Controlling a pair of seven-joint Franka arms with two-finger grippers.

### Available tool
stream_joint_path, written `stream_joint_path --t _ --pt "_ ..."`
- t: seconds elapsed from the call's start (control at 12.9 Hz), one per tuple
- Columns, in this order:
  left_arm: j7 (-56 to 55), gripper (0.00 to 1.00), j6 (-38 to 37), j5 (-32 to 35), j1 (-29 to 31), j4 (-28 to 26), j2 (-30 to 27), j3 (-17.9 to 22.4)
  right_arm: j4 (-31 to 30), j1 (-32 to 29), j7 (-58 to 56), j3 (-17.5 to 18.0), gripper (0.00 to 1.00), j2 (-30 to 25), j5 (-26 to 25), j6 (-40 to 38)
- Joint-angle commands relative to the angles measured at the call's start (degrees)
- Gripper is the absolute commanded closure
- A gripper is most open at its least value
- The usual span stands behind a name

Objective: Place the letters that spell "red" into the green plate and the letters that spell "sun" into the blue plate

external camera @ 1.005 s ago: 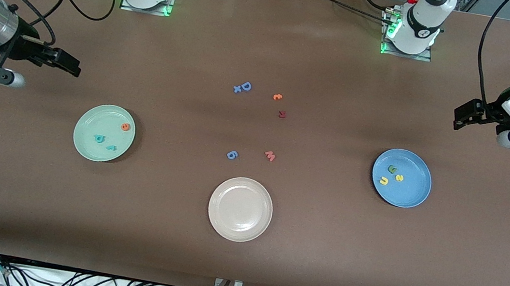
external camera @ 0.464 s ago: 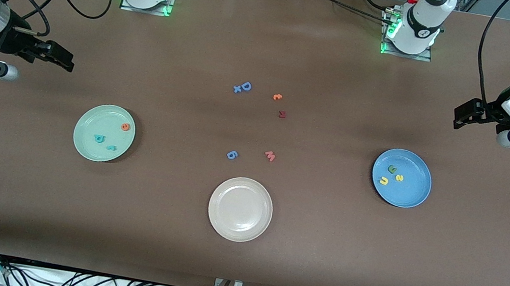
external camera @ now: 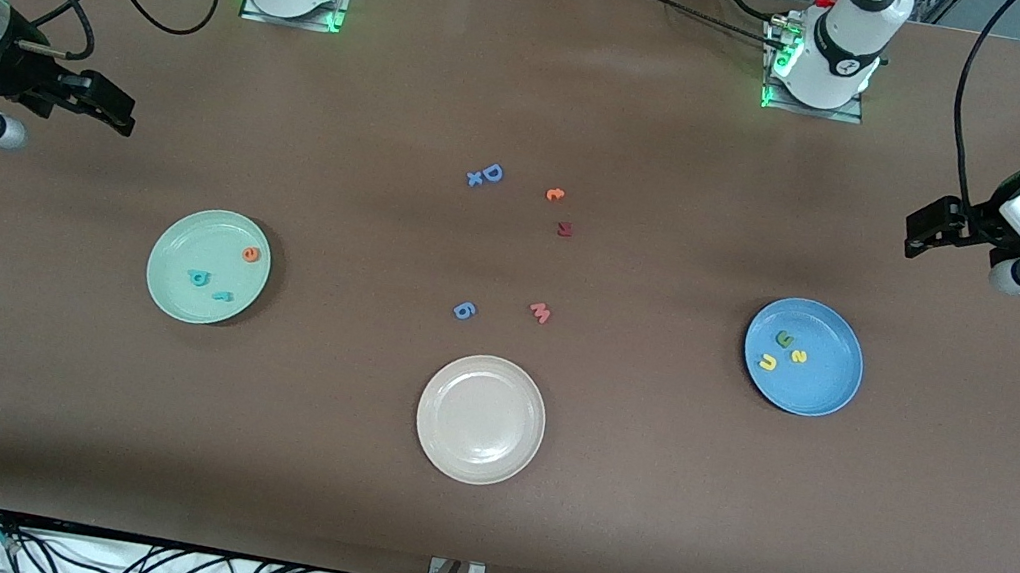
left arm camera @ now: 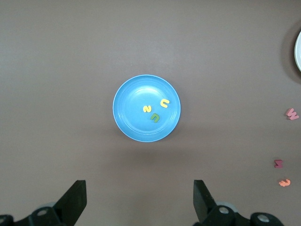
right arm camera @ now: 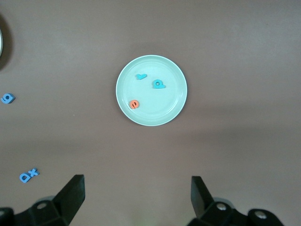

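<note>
Front view: red letters are seen in the green plate, sun letters in the blue plate; left gripper and right gripper are spread empty; any renewed descent risks scattering them

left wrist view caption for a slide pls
Open left gripper above the blue plate holding yellow and green letters.

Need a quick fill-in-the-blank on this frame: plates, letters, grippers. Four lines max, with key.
1. The orange "e" lies in the ____ plate.
2. The blue plate holds ____ letters.
3. The cream-white plate holds ____ letters.
4. The left gripper and the right gripper both have ____ jaws and hold nothing.

Missing words: green; three; no; open
</note>
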Motion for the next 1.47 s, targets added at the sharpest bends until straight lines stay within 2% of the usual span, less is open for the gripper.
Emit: stream_joint_path --t 0.0,0.31,0.77,1.39 --pt "0.77 0.00 -0.84 -1.64 -0.33 -0.09 -0.88 0.29 -0.39 -1.26 -0.67 1.33 0.00 -1.16 -1.03 -0.98" --pt "0.77 0.00 -0.84 -1.64 -0.33 -0.09 -0.88 0.20 -0.31 -1.87 -0.58 1.42 0.00 -1.60 -1.21 -2.82" --pt "0.77 0.00 -0.84 -1.64 -0.33 -0.09 -0.88 0.20 -0.39 -2.66 -0.50 1.50 0.00 -1.51 -0.42 2.00" --pt "0.77 0.00 -0.84 -1.64 -0.42 -0.01 -0.88 0.12 0.13 -2.32 -0.67 0.72 0.00 -0.81 -0.51 0.52"
